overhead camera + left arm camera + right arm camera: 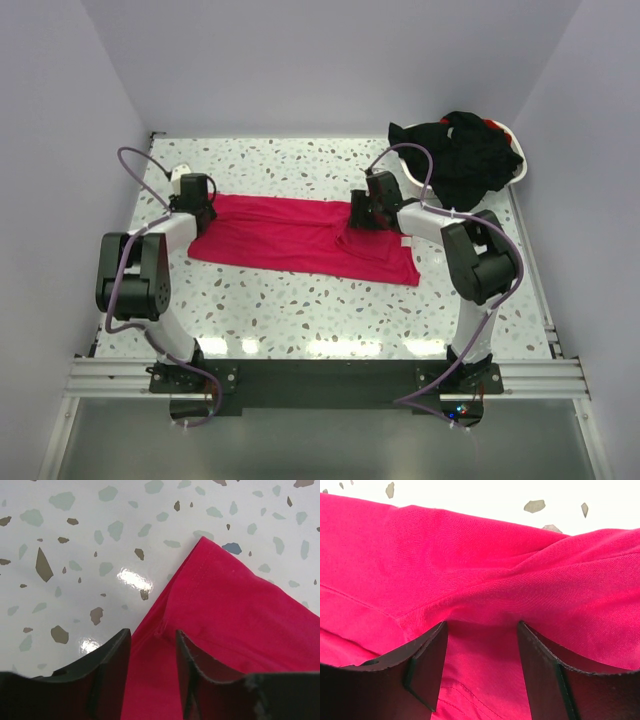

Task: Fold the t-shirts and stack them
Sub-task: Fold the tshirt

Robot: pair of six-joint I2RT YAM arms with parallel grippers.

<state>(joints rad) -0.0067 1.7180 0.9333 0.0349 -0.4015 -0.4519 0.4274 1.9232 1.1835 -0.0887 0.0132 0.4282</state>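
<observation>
Nearest, along a metal rail (100,378): two black-and-white arms (135,275), bolted side by side.

Just beyond, on the white speckled counter (300,310): a bright pinkish-red soft fabric t-shirt (290,235), lying flat and stretched left to right.

At the shirt's left end, low over a stitched corner: the left end effector (152,639). Black fingers (117,655) apart, straddling the cloth's edge; red fabric flat between them, speckled surface just to the left.

Toward the shirt's right end, down on the cloth: the right end effector (482,630). Fingers likewise apart, nothing but red between and beneath them. Just ahead of the gap, a soft raised fold running across the fabric.

Farthest back, in the far right corner: a white plastic basket (517,172), heaped with crumpled black t-shirts (470,155), spilling over its rim, apart from the red one.
</observation>
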